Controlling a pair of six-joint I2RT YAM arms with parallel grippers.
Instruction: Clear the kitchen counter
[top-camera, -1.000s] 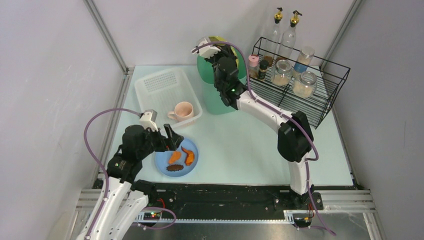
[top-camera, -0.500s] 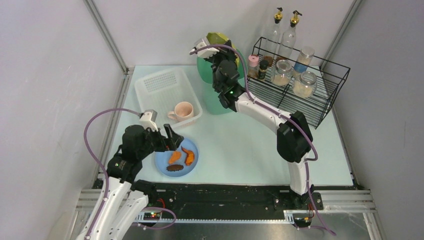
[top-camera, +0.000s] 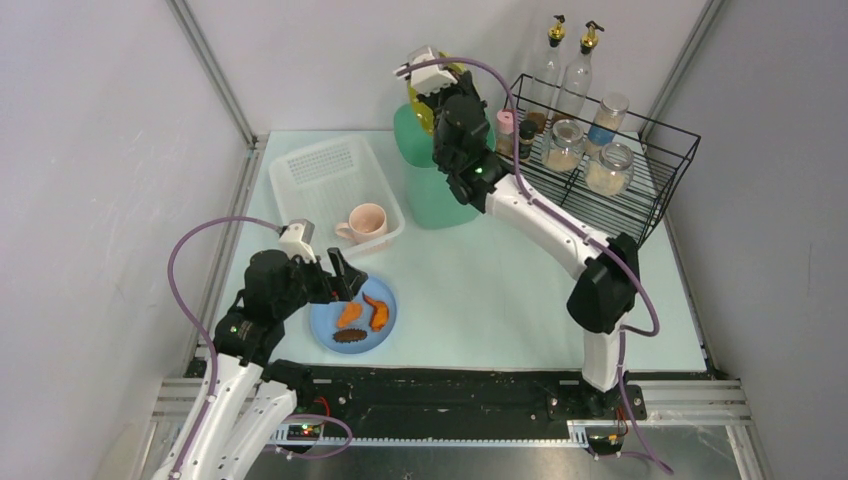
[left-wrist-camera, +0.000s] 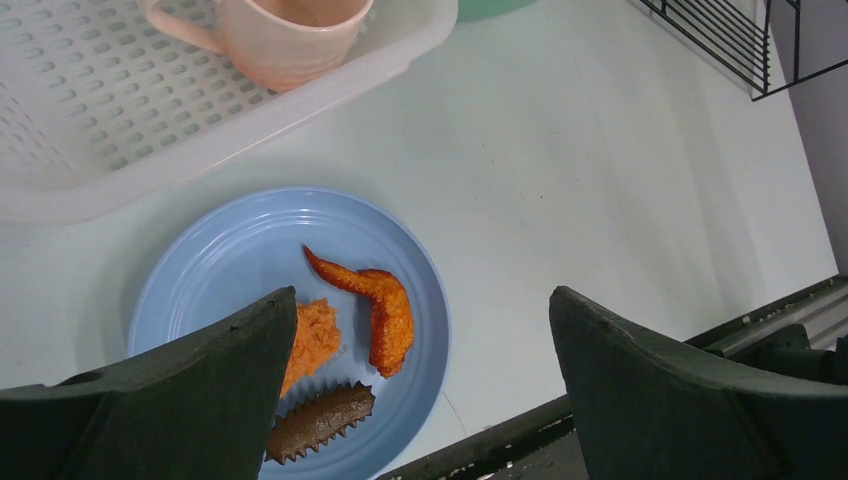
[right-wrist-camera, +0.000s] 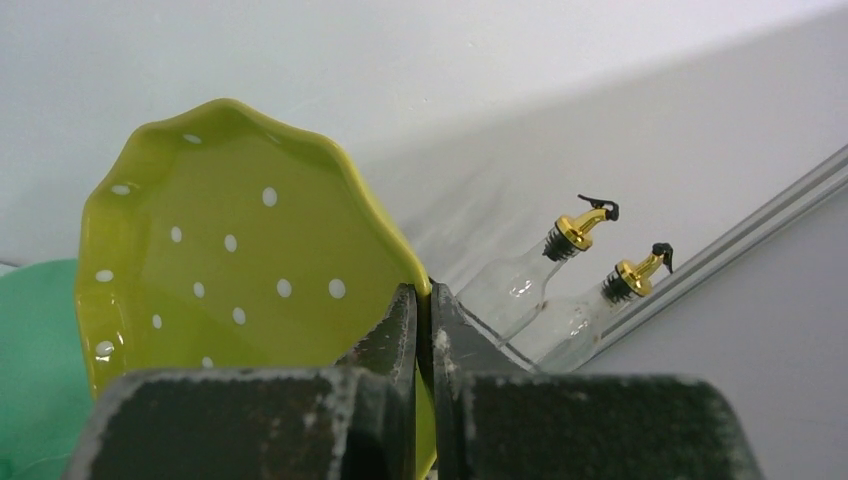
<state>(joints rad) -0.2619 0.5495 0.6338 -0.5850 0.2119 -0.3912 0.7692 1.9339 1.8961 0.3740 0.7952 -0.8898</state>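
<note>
The pale kitchen counter (top-camera: 480, 290) carries a blue plate (top-camera: 325, 322) near its front left. On that plate (left-wrist-camera: 230, 250) lie an orange chicken wing (left-wrist-camera: 385, 310), an orange lump (left-wrist-camera: 315, 335) and a brown spiky piece (left-wrist-camera: 320, 420). My left gripper (left-wrist-camera: 422, 295) hovers open well above the plate's back edge, holding nothing. At the back, my right gripper (right-wrist-camera: 422, 300) is shut on the rim of a yellow-green dotted plate (right-wrist-camera: 240, 270), held on edge high over the green bin (top-camera: 425, 175).
A white perforated basket (top-camera: 320, 175) at the back left holds a pink mug (top-camera: 365, 222). A black wire rack (top-camera: 620, 190) with jars fills the back right. Two gold-capped oil bottles (top-camera: 565, 60) stand in it. Grey walls enclose three sides.
My right arm has swung the yellow-green plate a little to the right and higher above the green bin. The left arm has not moved.
</note>
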